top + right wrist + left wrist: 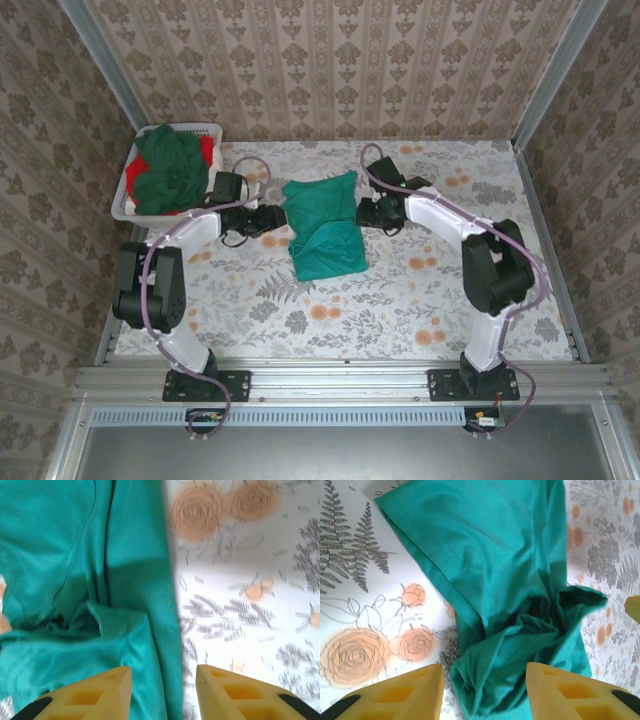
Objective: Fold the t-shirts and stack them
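Observation:
A teal-green t-shirt point(325, 225) lies partly folded and rumpled in the middle of the table. My left gripper point(278, 218) is at its left edge and my right gripper point(365, 212) at its right edge. In the left wrist view the yellow fingers point(410, 692) stand apart over a bunched fold of the teal t-shirt point(500, 645), and the left gripper point(485, 695) is open. In the right wrist view the right gripper point(164, 692) is open too, with the edge of the teal t-shirt point(145, 645) lying loose between its fingers. A dark green t-shirt point(170, 170) and a red one point(207, 150) sit in the basket.
A white slatted laundry basket point(195, 128) stands at the back left corner. The floral tablecloth point(400, 300) covers the table in front of and to the right of the teal shirt. Patterned walls close in the back and sides.

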You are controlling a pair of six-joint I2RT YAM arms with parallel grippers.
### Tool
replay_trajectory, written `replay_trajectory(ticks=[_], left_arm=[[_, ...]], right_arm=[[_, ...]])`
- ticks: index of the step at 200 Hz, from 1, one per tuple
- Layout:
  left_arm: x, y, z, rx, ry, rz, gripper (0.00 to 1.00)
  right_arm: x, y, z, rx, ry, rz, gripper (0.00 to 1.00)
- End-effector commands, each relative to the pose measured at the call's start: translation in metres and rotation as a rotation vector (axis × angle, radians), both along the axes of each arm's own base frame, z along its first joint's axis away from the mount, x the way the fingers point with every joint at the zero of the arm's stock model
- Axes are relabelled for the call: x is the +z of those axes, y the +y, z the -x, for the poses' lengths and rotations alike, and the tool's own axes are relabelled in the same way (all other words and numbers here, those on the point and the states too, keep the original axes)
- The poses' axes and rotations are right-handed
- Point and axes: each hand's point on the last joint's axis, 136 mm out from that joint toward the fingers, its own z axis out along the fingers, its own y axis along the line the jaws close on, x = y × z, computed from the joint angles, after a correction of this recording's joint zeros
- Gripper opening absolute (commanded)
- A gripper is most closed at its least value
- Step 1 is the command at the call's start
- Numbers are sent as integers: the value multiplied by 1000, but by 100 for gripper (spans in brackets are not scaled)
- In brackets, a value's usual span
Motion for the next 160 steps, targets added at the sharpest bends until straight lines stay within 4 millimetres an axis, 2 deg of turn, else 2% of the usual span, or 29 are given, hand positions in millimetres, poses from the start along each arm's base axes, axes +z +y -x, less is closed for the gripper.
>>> replay_trajectory(ticks=[1, 14, 28, 47, 78, 94, 121, 145, 160], left_arm=[[-12, -1, 26, -115, -37, -109, 53], [-25, -2, 33, -131, -5, -121, 51], [-30, -9, 41, -174, -21, -101, 51], [-38, -9, 46, -232, -51, -195, 57], [-39, -20, 37, -304, -70, -252, 58], [-40, -26, 31, -316, -68, -250, 58], [-42, -29, 26, -309, -61, -241, 58], [-40, -24, 24, -272, -60, -223, 55], [-35, -21, 25, -239, -67, -185, 55]], right_arm=[[0, 22, 18, 88, -47, -41, 42], [-14, 27, 22, 115, -25, -15, 42], [-26, 28, 21, 133, 8, 20, 39], [-38, 25, 18, 141, 35, 73, 39], [-55, 31, 28, 173, 74, 91, 39], [-64, 28, 43, 176, 121, 139, 38], [-61, 17, 56, 147, 108, 187, 25], [-52, 5, 64, 115, 84, 213, 3], [-50, -2, 71, 101, 78, 218, 1]])
